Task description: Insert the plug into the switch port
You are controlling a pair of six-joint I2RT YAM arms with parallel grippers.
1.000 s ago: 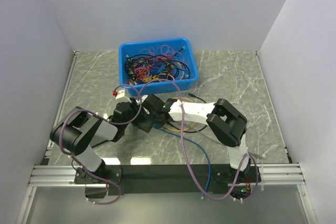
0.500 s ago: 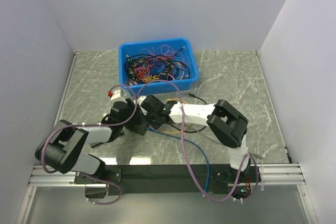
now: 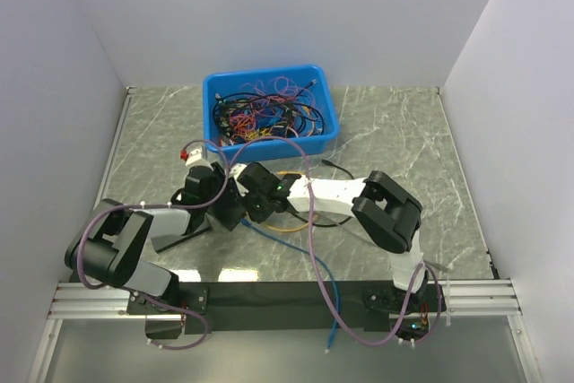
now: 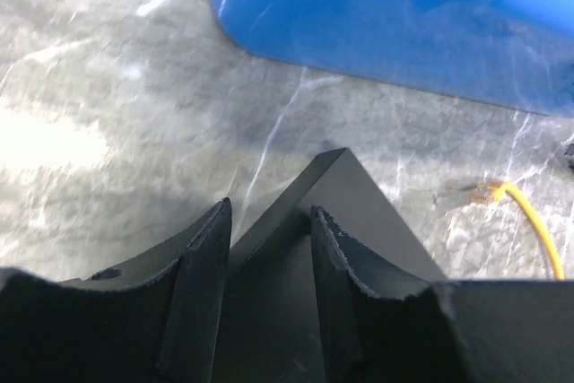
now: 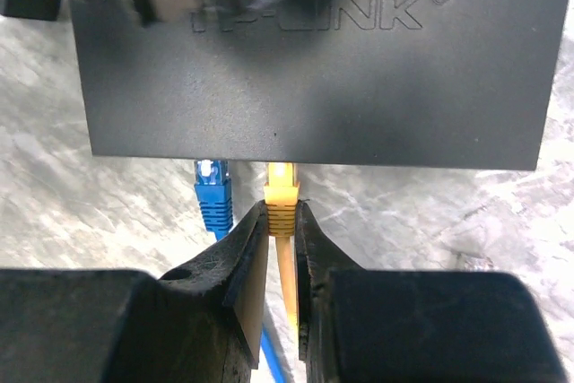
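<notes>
A yellow plug [image 5: 281, 196], clear-tipped with a ribbed boot, lies with its long axis in line with the right gripper [image 5: 280, 221]. Its tip points at and meets the port edge of a flat black switch [image 5: 314, 87] lettered TP-LINK, just beside a blue plug [image 5: 213, 195], on the marbled table [image 5: 430, 221] in front of a blue bin [image 3: 269, 78]. The right gripper is nearly closed, pinching the yellow boot between both fingers. The left gripper [image 4: 269, 221] stands partly apart around a corner of the switch, and it is not possible to tell whether it presses on it.
</notes>
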